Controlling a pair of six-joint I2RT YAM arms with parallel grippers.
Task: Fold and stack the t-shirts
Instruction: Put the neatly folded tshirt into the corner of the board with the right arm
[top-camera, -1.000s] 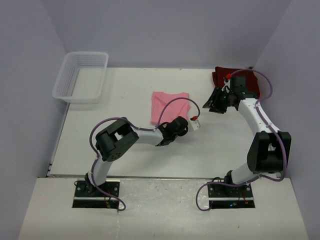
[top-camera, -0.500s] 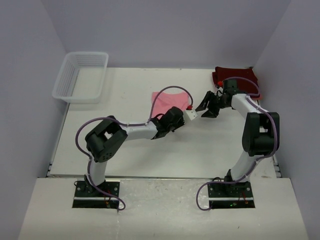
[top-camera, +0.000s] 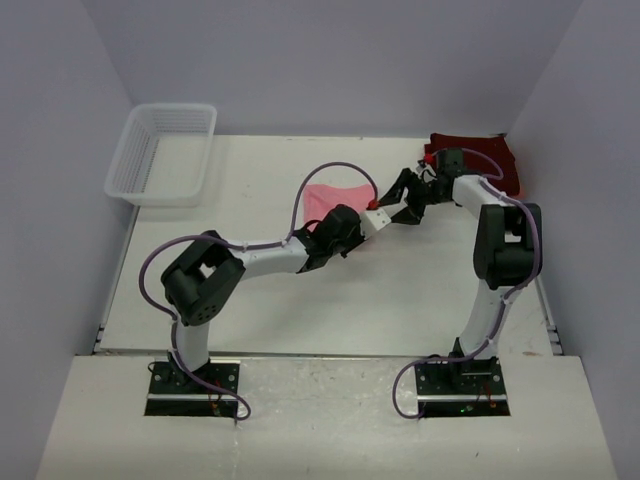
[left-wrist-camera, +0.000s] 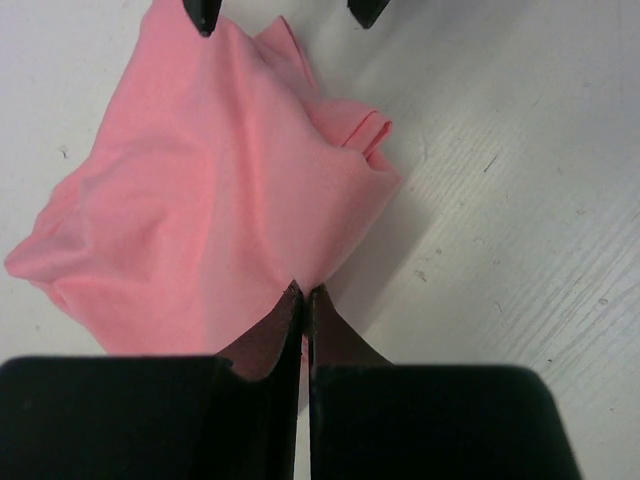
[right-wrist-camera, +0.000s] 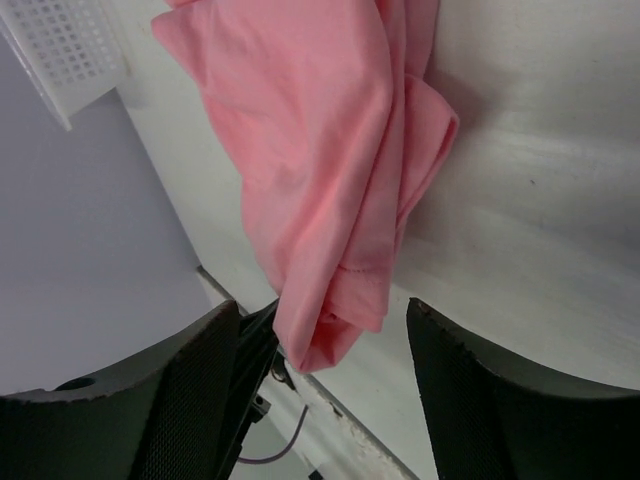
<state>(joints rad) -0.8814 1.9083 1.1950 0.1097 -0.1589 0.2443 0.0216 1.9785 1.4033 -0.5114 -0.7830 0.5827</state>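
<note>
Pink t-shirt (left-wrist-camera: 190, 190) pinched in left pincer (left-wrist-camera: 303, 296), right pincer (right-wrist-camera: 322, 318) wide; maroon t-shirt (top-camera: 492, 156) partly hidden by right arm (top-camera: 470, 190).

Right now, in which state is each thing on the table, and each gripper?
pink t-shirt: rumpled on the table, one edge pinched.
dark red t-shirt: bunched at the far right corner.
basket: upright, empty.
left gripper: shut on the pink t-shirt.
right gripper: open, at the pink t-shirt, beside the left gripper.
</note>
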